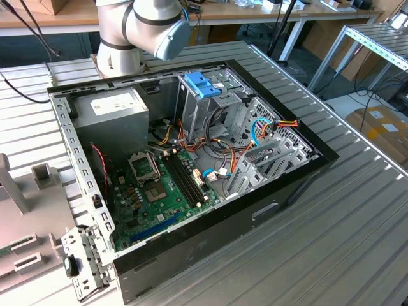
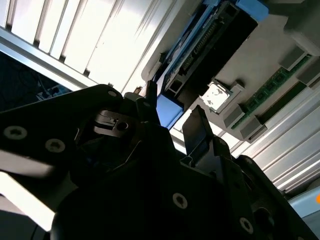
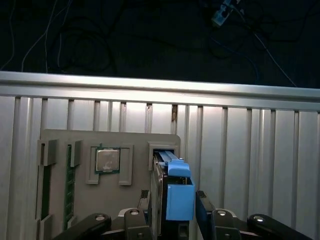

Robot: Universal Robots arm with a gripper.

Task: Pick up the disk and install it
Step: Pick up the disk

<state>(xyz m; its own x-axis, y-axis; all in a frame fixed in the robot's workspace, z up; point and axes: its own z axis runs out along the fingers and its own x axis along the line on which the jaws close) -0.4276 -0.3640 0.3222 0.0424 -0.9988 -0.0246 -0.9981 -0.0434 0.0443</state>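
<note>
First wrist view: gripper [image 3: 173, 196] flanks disk [image 3: 176, 172] upright in grey tray [image 3: 65, 137]; clamping unclear.

Work surface: ribbed aluminium table top [image 1: 344, 255], long parallel slats, pale sheen under bright even light. Same slats in first wrist view [image 3: 260, 150], edge rail [image 3: 160, 82] running across them; past rail, dark space with loose cables [image 3: 75, 40]. Behind table in exterior view: long wooden workbench [image 1: 255, 13] on white legs. At exterior view's right: second slatted metal table [image 1: 382, 41], cardboard box [image 1: 382, 127] beneath it on grey floor [image 1: 338, 95]. Black cables [image 1: 19, 32] trail across slats at exterior view's left
</note>
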